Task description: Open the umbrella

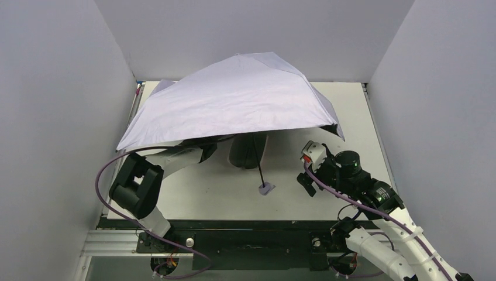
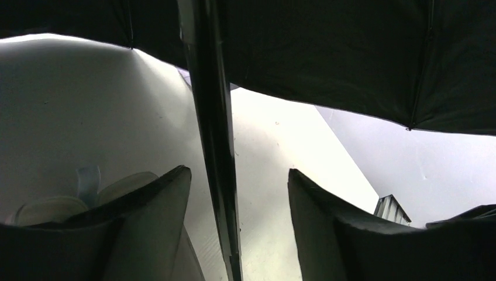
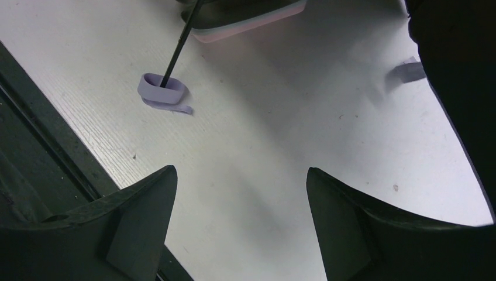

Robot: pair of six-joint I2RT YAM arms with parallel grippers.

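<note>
The umbrella (image 1: pixel 234 102) stood open over the far left and middle of the desk (image 1: pixel 351 117), its pale lavender-grey canopy spread wide and tilted, with the low edge toward the left wall. From beneath the canopy its thin black shaft (image 1: pixel 257 167) slanted down toward the near side and ended at the small lavender handle (image 1: pixel 266 187), which rested on the desk with its strap lying flat beside it.

The left arm reached in under the canopy, so the top view hid its tip. In the left wrist view the left gripper (image 2: pixel 238 171) was released, fingers spread wide; the shaft ran up between them, nearer the left finger, and I could not tell whether it touched that finger. The dark underside of the canopy filled the top of that view.

The right gripper (image 1: pixel 306 180) hovered over bare desk to the right of the handle, near it but apart, just outside the canopy's right edge. Its fingers were spread and held nothing.

The dark grey case (image 3: pixel 251 20) lay on the desk under the canopy, just beyond the handle, with the shaft passing in front of it
</note>
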